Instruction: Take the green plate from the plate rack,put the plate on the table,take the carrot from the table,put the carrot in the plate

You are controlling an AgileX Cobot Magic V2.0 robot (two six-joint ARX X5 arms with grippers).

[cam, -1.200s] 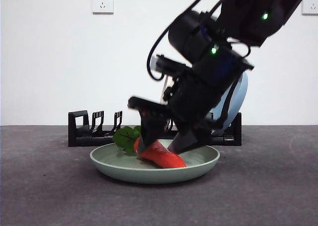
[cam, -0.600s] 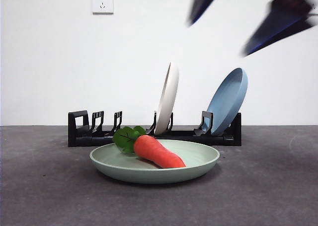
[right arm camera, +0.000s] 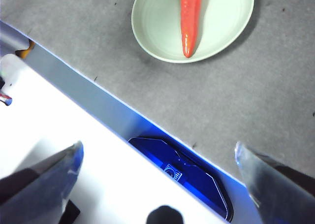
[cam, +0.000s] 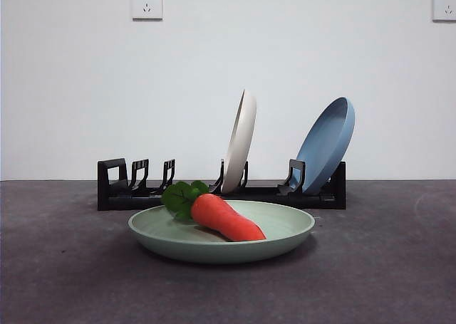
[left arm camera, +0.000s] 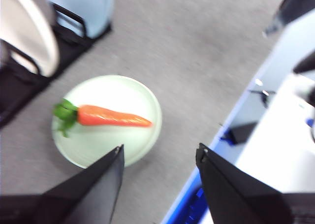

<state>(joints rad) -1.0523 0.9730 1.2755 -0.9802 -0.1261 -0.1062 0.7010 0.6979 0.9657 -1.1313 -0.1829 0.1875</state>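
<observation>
The pale green plate (cam: 153, 233) lies flat on the dark grey table (cam: 71, 281), in front of the black plate rack (cam: 135, 192). The orange carrot (cam: 228, 221) lies in the plate, with its green leaves toward the rack. No gripper shows in the front view. My left gripper (left arm camera: 160, 150) is open and empty, high above the table, with the plate (left arm camera: 108, 140) and carrot (left arm camera: 110, 117) far below it. My right gripper (right arm camera: 158, 147) is open wide and empty, back over the table's near edge; the plate (right arm camera: 157, 22) and carrot (right arm camera: 189, 17) lie well away from it.
A cream-white plate (cam: 241, 142) and a blue plate (cam: 328, 144) stand leaning in the rack's middle and right slots. The rack's left slots hold nothing. The table's blue front edge (right arm camera: 98, 93) and white base show in the right wrist view.
One second ago a gripper was down at the carrot in the plate. It let go, rose toward the upper right and has left the front view. The carrot stayed in the plate.
</observation>
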